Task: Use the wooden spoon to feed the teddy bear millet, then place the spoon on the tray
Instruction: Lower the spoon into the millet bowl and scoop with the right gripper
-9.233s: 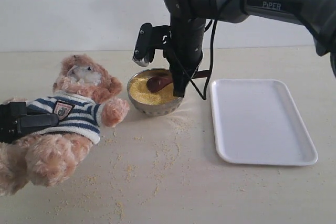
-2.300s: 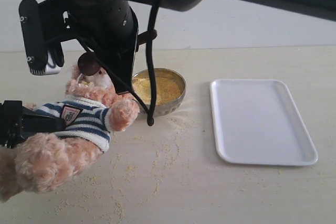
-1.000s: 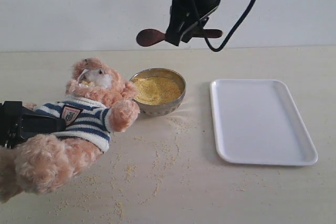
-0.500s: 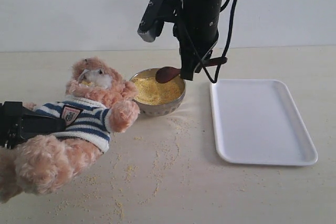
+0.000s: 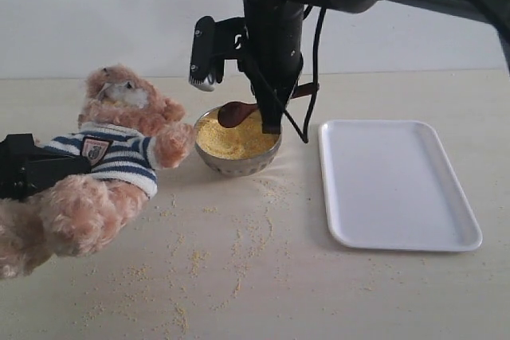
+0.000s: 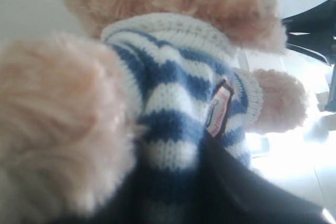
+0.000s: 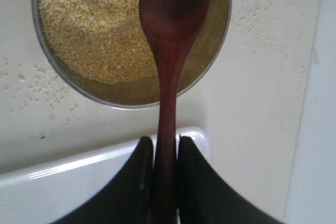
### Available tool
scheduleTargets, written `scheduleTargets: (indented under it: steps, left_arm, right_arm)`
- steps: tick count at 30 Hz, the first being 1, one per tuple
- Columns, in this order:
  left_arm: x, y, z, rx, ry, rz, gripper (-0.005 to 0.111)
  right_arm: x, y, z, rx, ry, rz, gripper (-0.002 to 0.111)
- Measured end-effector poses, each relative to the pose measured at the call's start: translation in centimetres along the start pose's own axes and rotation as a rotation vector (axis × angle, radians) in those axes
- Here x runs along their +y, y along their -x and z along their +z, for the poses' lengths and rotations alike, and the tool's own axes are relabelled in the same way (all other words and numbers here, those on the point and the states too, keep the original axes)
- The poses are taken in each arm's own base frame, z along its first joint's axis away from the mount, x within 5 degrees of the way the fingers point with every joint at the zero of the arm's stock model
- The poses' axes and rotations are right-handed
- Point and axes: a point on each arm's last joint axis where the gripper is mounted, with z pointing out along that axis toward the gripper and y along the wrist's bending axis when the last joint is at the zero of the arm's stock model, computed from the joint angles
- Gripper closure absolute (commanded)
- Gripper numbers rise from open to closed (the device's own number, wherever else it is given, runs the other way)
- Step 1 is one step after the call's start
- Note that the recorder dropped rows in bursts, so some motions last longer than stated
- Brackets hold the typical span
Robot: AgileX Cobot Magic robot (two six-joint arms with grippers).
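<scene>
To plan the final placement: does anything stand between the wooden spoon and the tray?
Nothing visible does. The wooden spoon, gripped by the right end effector, hangs over the bowl; only open table lies between it and the tray.

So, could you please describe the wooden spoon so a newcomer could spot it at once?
Find the large white tray on the table; beside it stands a metal bowl of yellow millet. Just over the millet, the right tool grips the wooden spoon: slim, glossy, dark reddish-brown, unlike anything nearby.

Right tool (image 7: 165,142) closed, pointing down; left tool (image 5: 36,174) closed, low, horizontal.
</scene>
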Motion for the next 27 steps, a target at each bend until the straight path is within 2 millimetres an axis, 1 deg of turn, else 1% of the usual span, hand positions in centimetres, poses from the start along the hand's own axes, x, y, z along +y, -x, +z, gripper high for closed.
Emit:
scheduleTargets:
  steps: [2,6,13,20,27]
  left_arm:
    - [0.1,0.0,0.0,-0.005,0.011,0.022,0.102]
    - [0.2,0.1,0.0,-0.008,0.023,0.044,0.102]
    - [0.3,0.1,0.0,-0.008,0.036,0.052,0.102]
    - [0.3,0.1,0.0,-0.008,0.036,0.056,0.102]
    - [0.3,0.1,0.0,-0.008,0.036,0.059,0.102]
  right_arm:
    - [0.2,0.3,0.3,0.007,-0.011,-0.015,0.109]
    - [0.3,0.4,1.2,0.029,-0.01,-0.017,0.109]
    - [0.4,0.4,1.5,0.038,-0.008,-0.018,0.109]
    - [1.1,0.7,2.2,0.017,0.056,-0.02,0.109]
    - [1.4,0.9,2.2,-0.002,0.092,-0.009,0.109]
